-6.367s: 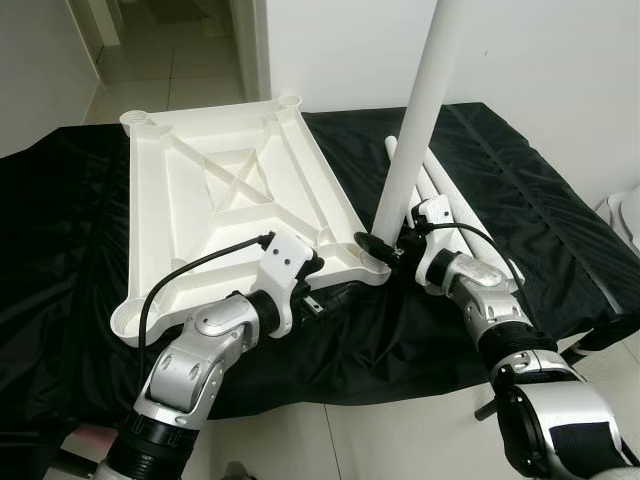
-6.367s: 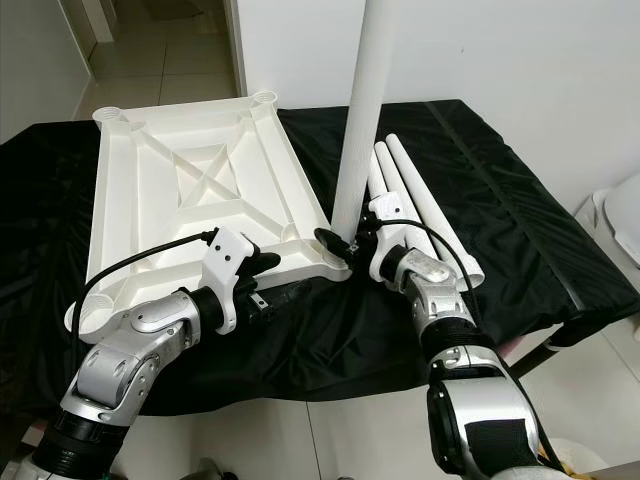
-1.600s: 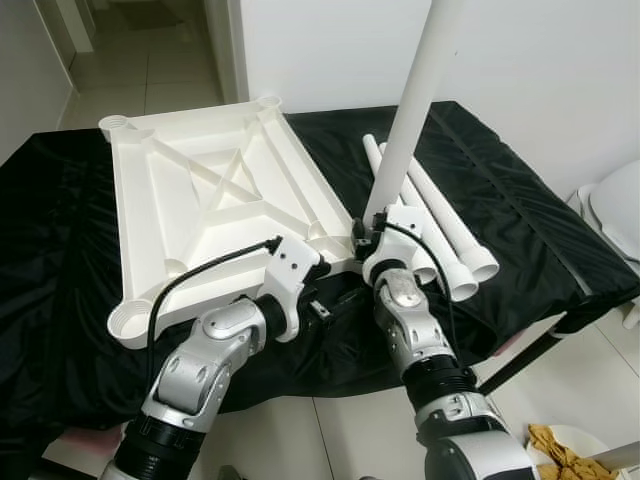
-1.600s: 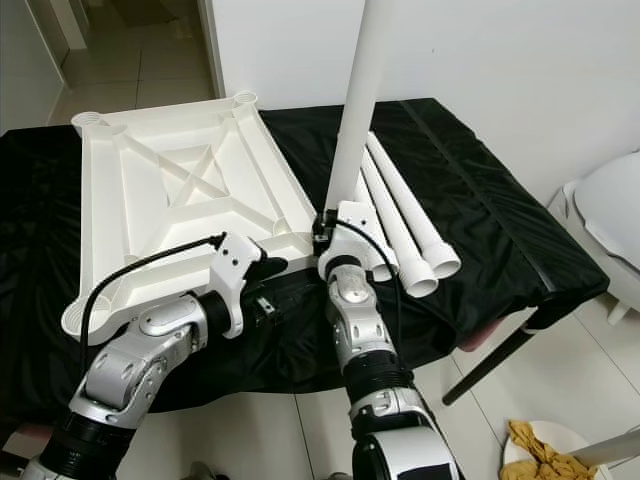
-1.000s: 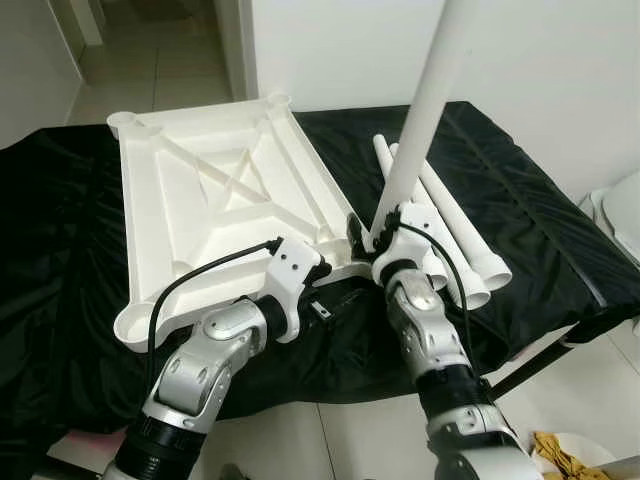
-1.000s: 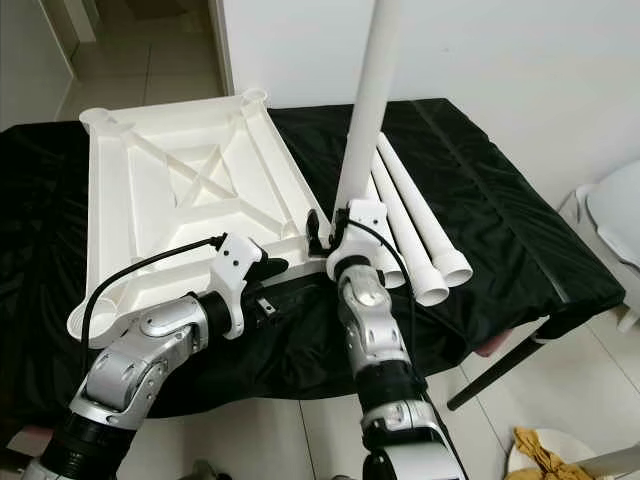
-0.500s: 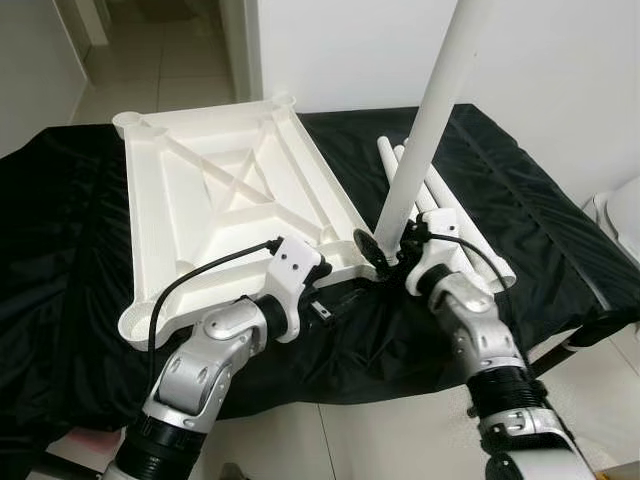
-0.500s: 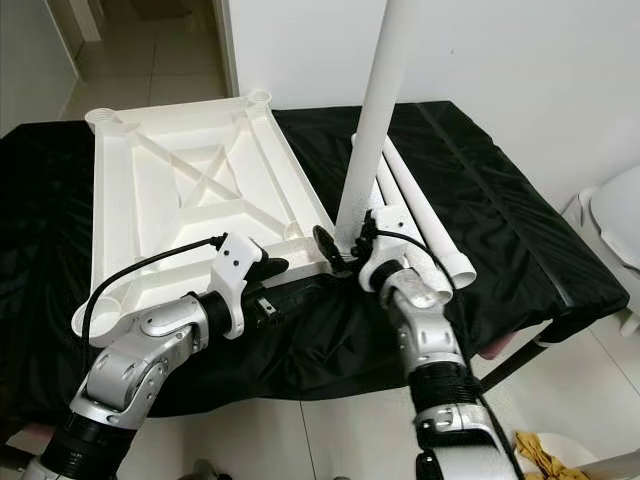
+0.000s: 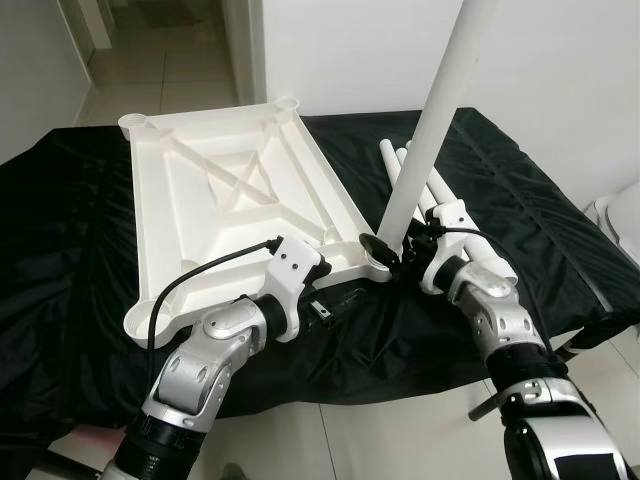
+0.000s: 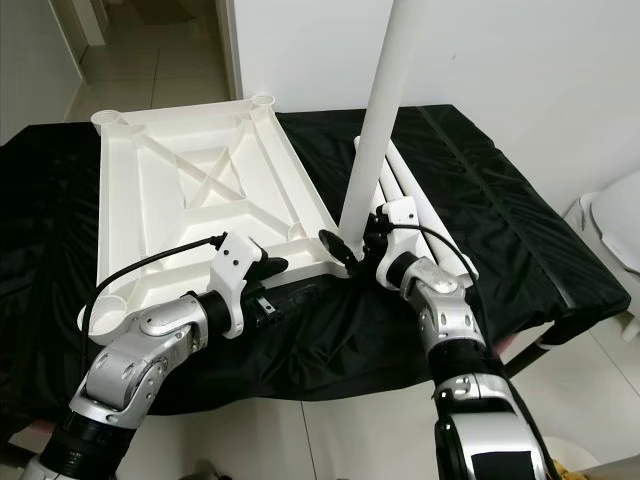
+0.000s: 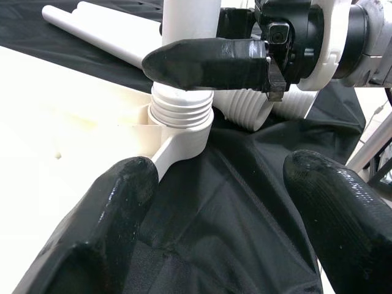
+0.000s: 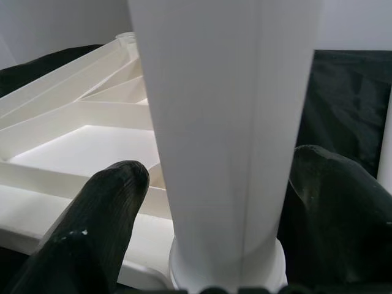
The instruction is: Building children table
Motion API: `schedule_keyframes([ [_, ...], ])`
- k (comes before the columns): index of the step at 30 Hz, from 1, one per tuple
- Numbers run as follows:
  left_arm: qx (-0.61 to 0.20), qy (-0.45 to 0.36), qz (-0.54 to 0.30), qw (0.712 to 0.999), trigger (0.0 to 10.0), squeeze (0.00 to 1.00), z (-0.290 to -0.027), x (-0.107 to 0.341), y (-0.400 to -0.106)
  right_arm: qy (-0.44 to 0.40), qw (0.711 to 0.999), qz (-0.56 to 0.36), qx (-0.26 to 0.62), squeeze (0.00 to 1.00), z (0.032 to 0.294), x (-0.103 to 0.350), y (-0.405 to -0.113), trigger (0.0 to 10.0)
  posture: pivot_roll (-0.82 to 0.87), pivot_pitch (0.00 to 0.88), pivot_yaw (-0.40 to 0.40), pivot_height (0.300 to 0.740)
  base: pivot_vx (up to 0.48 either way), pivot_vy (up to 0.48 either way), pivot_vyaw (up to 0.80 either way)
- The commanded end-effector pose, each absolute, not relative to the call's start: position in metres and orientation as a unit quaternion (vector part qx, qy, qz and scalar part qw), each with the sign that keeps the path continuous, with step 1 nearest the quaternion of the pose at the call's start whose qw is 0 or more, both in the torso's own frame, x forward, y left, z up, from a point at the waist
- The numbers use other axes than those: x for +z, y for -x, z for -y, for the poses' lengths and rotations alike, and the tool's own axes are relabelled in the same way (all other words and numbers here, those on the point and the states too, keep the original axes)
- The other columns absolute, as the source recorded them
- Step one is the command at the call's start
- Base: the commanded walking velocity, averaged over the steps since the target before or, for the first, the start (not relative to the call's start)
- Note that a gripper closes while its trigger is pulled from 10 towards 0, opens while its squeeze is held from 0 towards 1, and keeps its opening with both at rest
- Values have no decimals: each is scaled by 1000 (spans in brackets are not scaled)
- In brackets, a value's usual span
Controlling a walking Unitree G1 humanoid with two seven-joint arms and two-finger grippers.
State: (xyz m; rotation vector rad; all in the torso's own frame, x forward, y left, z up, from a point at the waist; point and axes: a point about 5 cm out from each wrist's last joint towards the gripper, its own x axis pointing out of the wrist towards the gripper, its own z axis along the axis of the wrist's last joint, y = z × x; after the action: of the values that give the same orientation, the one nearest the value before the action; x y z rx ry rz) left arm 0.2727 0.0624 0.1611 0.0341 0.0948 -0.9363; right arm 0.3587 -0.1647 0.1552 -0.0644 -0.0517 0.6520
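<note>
A white table top (image 9: 230,200) lies upside down on a black cloth. One white leg (image 9: 435,120) stands a little tilted in the threaded socket (image 11: 182,113) at its near right corner. My right gripper (image 9: 390,246) is open around the leg just above the socket, one finger (image 11: 208,61) lying across it. My left gripper (image 9: 322,290) is open at the table top's front edge beside that corner, its fingers (image 11: 104,226) spread over bare cloth. Spare white legs (image 9: 470,235) lie on the cloth to the right.
The black cloth (image 9: 60,230) drapes over the front edge of the work surface. A tiled doorway (image 9: 180,60) opens at the back left and a white wall stands behind. A white object (image 9: 625,215) sits at the right edge above the floor.
My right forearm has swung from the middle out to the right around the leg's base, the gripper still at the leg. The left arm stays put. The camera shifted slightly.
</note>
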Motion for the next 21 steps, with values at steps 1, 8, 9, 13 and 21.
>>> schedule_keyframes([
  [1, -446, -21, -44, 894, 10000, 0, -62, 162, -275, 38, 947, 19, 319, 0, 167, 152, -359, 10000, -52, 0, 4, 740, 0, 0, 0],
  [8, -445, -22, -44, 894, 10000, 0, -63, 163, -276, 61, 945, 3, 322, 0, 168, 147, -364, 4588, -50, 0, 14, 740, 0, 0, 0],
  [9, -445, -22, -44, 894, 10000, 0, -63, 164, -276, 61, 944, -3, 323, 0, 168, 146, -365, 1490, -49, 4, 16, 740, 0, 0, 0],
  [13, -443, -21, -43, 895, 10000, 0, -64, 165, -276, 61, 943, -9, 327, 0, 168, 144, -366, 0, -47, 11, 16, 740, 0, 0, 0],
  [21, -438, -18, -44, 898, 10000, 0, -64, 165, -275, 75, 940, -15, 331, 0, 167, 136, -364, 10000, -40, 25, 11, 740, 0, 0, 0],
])
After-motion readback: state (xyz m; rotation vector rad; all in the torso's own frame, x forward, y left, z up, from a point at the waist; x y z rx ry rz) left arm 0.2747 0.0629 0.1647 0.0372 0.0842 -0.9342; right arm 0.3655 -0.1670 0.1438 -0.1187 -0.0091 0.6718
